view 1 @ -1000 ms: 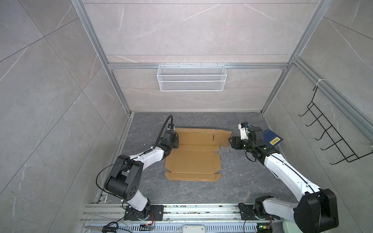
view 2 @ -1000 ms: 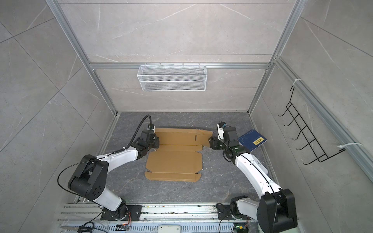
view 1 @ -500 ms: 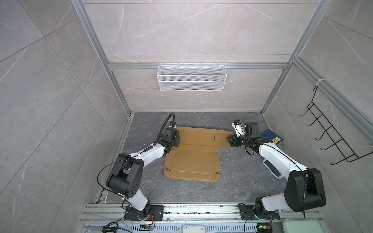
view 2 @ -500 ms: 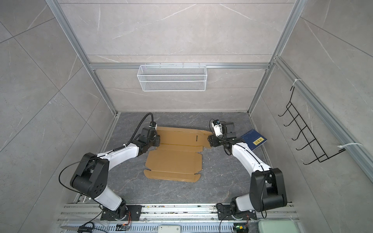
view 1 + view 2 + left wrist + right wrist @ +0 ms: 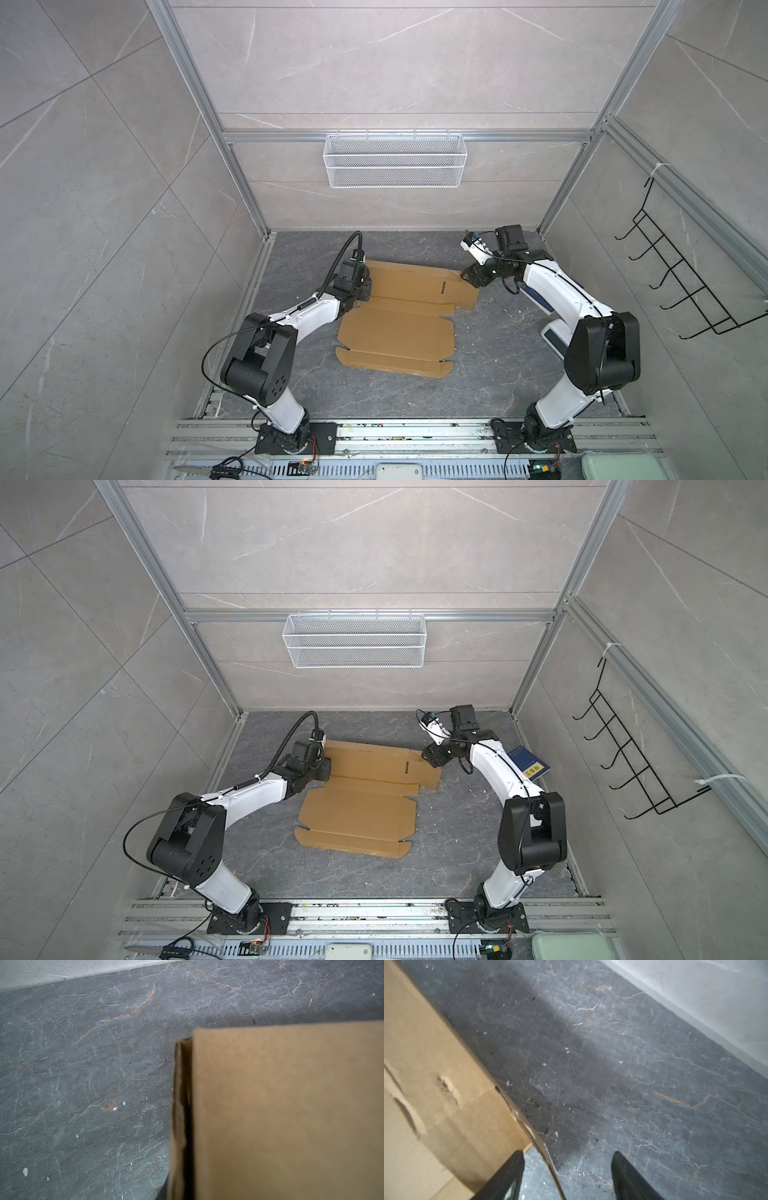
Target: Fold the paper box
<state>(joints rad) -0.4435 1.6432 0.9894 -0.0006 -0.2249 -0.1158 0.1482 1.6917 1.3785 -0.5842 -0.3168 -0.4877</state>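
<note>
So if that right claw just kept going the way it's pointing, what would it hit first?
Probably the paper box: its flap edge sits between the fingers of the open right gripper. Past that edge only the dark tabletop lies ahead, though depth is hard to judge.

Grey veined tabletop (image 5: 498,357); the paper box (image 5: 395,332) lies on it; a blue book (image 5: 530,763) lies near its right edge.

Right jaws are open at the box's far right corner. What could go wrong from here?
1. The paper box edge runs off-centre inside the open right gripper; closing might shove it rather than pinch it.
2. That edge looks frayed and may tear under a pull.
3. The left gripper seems clamped on the opposite flap; opposing pulls could buckle the sheet.
</note>
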